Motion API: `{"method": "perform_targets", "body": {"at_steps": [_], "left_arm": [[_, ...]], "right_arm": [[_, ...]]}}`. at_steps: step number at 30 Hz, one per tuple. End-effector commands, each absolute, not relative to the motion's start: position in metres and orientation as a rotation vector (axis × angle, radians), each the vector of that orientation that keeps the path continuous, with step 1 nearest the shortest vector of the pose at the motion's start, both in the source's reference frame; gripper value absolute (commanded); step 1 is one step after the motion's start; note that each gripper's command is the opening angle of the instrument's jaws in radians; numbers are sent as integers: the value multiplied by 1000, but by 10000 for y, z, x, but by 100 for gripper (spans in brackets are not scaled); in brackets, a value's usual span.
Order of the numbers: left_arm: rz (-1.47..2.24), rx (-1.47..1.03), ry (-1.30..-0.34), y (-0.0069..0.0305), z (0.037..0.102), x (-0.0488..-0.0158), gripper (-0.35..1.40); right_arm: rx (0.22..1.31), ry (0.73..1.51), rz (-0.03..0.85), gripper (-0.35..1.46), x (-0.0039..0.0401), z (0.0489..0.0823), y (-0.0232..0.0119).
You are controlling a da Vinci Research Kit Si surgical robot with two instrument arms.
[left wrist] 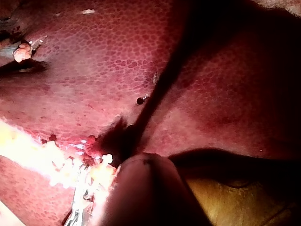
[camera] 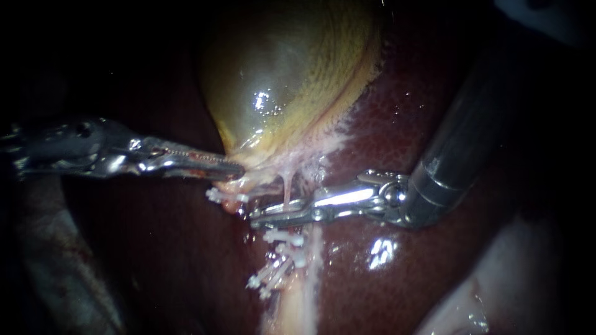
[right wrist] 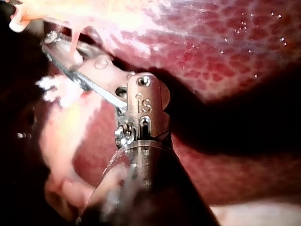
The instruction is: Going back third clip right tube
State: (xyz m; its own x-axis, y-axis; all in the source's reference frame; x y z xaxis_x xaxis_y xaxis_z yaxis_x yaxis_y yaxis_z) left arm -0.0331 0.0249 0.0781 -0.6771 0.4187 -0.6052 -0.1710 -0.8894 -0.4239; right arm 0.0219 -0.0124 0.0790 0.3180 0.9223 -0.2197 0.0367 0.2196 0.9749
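**Step in hand (judged):** withdraw the right instrument [camera: 254,217] from the right tube [camera: 304,285] without disturbing the white clips [camera: 282,237].

**Condition**
- The right instrument's jaws stand slightly spread, with a narrow gap between them. No clip shows inside.
- A thin pale strand [camera: 287,189] runs from the gallbladder [camera: 285,80] to the nearer jaw. Whether it lies between the jaws cannot be told.
- The white clips sit clustered across the right tube, just beside the jaws on the side away from the gallbladder.
- The left instrument [camera: 239,167] has its jaws pressed together on the gallbladder at its neck. Its tips are near the right instrument's tips.

**Procedure**
1. Confirm that the jaws are free of the strand before moving.
2. Retract along the shaft's own line, back towards its wrist. Sideways travel towards the clips risks snagging one.
3. Hold the left instrument fixed so that tension on the neck does not change.
4. Lift the jaws clear of the liver [camera: 397,105] under them; do not drag them across it.
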Motion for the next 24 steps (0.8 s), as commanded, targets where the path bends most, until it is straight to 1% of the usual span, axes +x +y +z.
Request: {"method": "perform_targets", "body": {"at_steps": [1,7,8,11,14,20,24], "left_arm": [[2566,-1046,-481,248,781,-331,-35],[2566,-1046,-481,248,781,-331,-35],[2566,-1046,-481,248,781,-331,-35],[2566,-1046,-481,248,781,-331,-35],[2566,-1046,-481,248,781,-331,-35],[2566,-1046,-481,248,781,-331,-35],[2566,-1046,-481,248,780,-331,-35]], "right_arm": [[1182,1067,809,-35,219,790,-124],[1182,1067,809,-35,219,789,-125],[1175,1072,799,-25,219,789,-125],[1157,1085,774,-6,219,788,-125],[1136,1100,745,8,219,787,-126],[1091,1129,687,29,220,787,-127],[1072,1141,663,36,222,787,-127]]}}
